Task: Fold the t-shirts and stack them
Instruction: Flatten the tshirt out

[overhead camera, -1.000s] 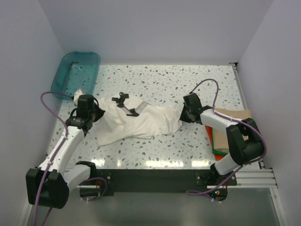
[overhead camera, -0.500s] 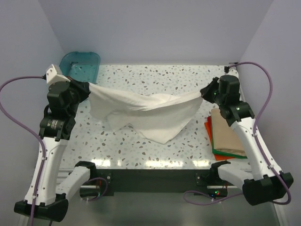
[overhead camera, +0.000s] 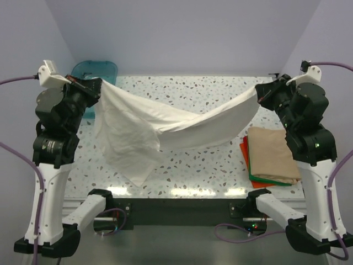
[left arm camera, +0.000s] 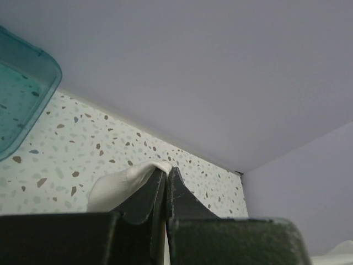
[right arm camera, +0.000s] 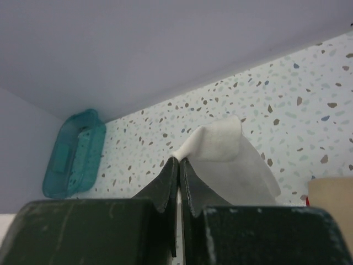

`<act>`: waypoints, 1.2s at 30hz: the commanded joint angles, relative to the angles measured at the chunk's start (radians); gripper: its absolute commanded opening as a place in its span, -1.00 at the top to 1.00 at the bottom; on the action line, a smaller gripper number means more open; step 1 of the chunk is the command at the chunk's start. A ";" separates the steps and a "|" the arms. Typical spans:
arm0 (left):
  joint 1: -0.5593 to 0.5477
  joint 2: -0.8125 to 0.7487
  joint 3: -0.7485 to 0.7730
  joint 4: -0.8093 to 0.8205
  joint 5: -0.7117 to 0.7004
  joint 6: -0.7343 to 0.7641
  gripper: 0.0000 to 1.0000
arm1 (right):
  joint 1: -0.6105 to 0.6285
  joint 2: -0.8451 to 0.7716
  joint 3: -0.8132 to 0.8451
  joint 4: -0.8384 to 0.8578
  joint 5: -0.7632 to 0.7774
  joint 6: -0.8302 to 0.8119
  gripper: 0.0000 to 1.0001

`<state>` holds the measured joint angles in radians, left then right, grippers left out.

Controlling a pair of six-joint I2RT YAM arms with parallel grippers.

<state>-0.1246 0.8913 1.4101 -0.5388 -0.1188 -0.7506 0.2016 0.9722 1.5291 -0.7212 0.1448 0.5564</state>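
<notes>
My left end effector (overhead camera: 94,84) and right end effector (overhead camera: 260,91) pinch edges of the off-white t-shirt (overhead camera: 165,124); it sags between, perhaps clearing the worktop (overhead camera: 193,91).

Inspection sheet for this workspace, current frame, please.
Surface: speckled table, no damage seen.
Job's things: off-white t-shirt strung in the air between both arms, left part drooping; tan t-shirt folded atop orange-red t-shirt and green t-shirt, right.
Clutter: teal tub, far left corner.
End effectors: left end effector and right end effector, each shut on the off-white t-shirt.
Cables: purple cables off both arms, clear of cloth.
Surroundings: plain walls, nothing seen.
</notes>
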 commanded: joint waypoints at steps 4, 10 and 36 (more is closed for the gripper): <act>0.054 0.329 0.006 0.287 0.236 -0.056 1.00 | -0.019 0.271 0.081 0.204 -0.036 -0.039 1.00; 0.161 0.718 0.286 0.485 0.445 -0.122 1.00 | -0.103 0.607 0.318 0.377 -0.184 0.039 1.00; 0.270 0.632 -0.127 0.434 0.577 -0.118 0.86 | -0.232 0.529 -0.248 0.431 -0.301 0.109 1.00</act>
<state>0.1455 1.5360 1.3987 -0.0994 0.4652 -0.8997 -0.0208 1.4719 1.3506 -0.3134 -0.1314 0.6643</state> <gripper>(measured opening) 0.048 0.012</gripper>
